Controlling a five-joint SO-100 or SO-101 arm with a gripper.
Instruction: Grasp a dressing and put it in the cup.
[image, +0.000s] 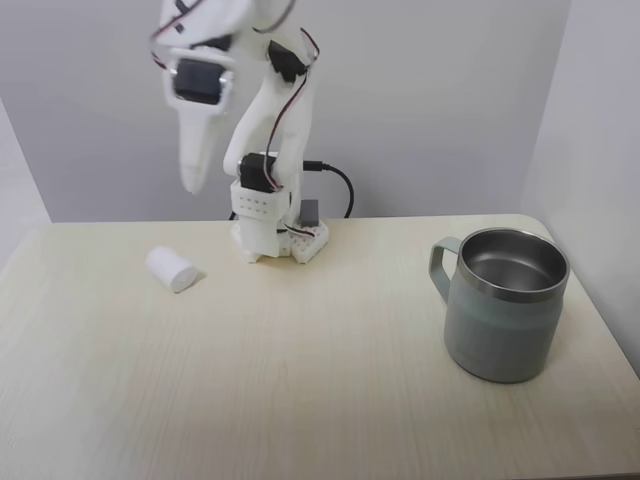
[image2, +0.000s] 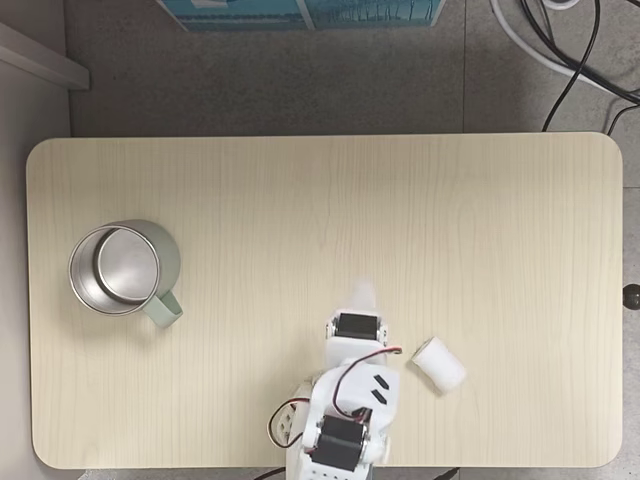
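The dressing (image: 172, 269) is a small white roll lying on its side on the wooden table, left of the arm's base in a fixed view from the front; from above the dressing (image2: 439, 363) lies right of the base. My gripper (image: 193, 183) hangs raised and motion-blurred above and in front of the roll, pointing down, its fingers together with no gap and nothing held. From above the gripper (image2: 362, 296) is a faint blur in front of the arm. The grey-green cup (image: 500, 340) stands upright and empty at the right; from above the cup (image2: 165, 262) is at the left.
The arm's white base (image: 270, 225) with a black cable sits at the table's back edge. The cup's loop handle (image: 440, 265) faces the arm. Bare tabletop (image: 300, 380) lies between the roll and the cup. Cables (image2: 570, 60) run on the floor beyond the table.
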